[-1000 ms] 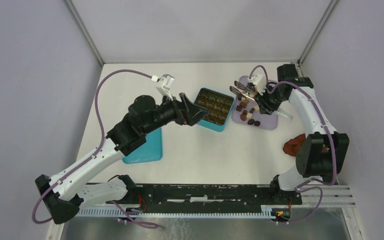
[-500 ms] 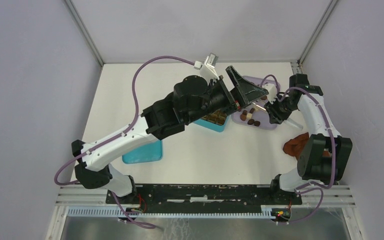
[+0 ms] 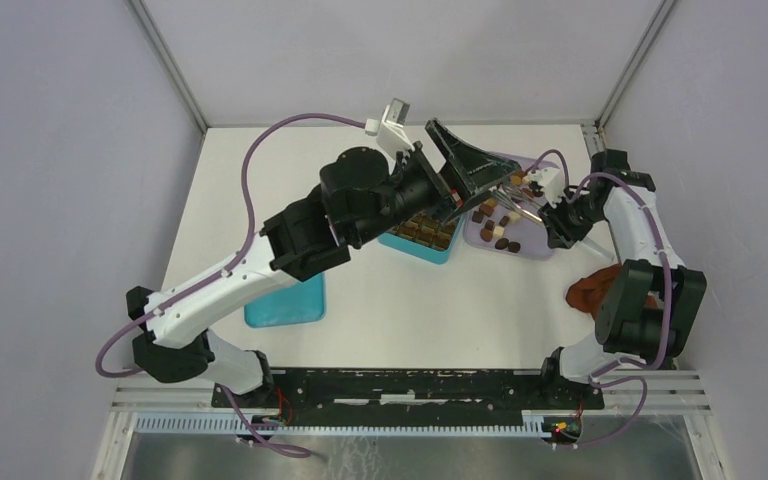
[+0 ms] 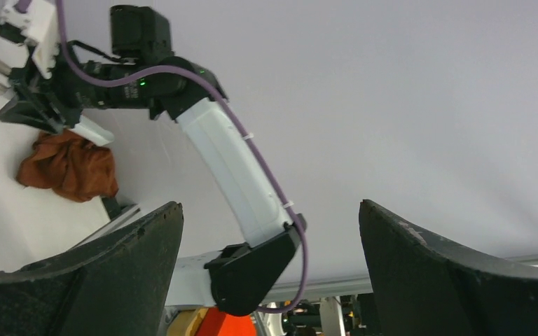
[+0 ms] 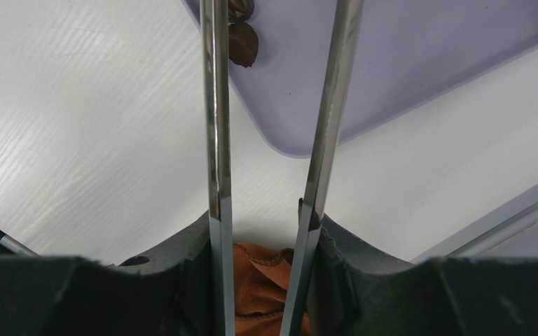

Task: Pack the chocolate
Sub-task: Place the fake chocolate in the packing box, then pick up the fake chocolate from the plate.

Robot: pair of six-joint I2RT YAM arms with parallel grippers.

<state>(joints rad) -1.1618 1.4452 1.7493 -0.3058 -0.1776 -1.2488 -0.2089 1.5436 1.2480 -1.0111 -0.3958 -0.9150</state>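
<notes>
The teal box (image 3: 430, 243) has empty compartments and is partly hidden under my left arm. Chocolate pieces (image 3: 490, 226), dark brown, mid brown and cream, lie on the lilac tray (image 3: 532, 243); two dark pieces (image 5: 242, 42) show in the right wrist view on the tray (image 5: 406, 63). My left gripper (image 3: 473, 163) is open and empty, raised above the tray's far left and pointing at the right arm; its view (image 4: 270, 266) shows no chocolate. My right gripper (image 3: 560, 217) is shut on metal tongs (image 3: 518, 200), whose two arms (image 5: 214, 105) reach over the tray's edge.
A reddish-brown cloth (image 3: 590, 292) lies at the right edge next to the right arm's base, also in the wrist views (image 4: 66, 168) (image 5: 259, 287). The teal lid (image 3: 285, 302) lies flat at the left. Walls close in the table on three sides.
My left arm has swung up and to the right, from beside the teal box to above the tray. My right gripper has drawn back to the right with the tongs.
</notes>
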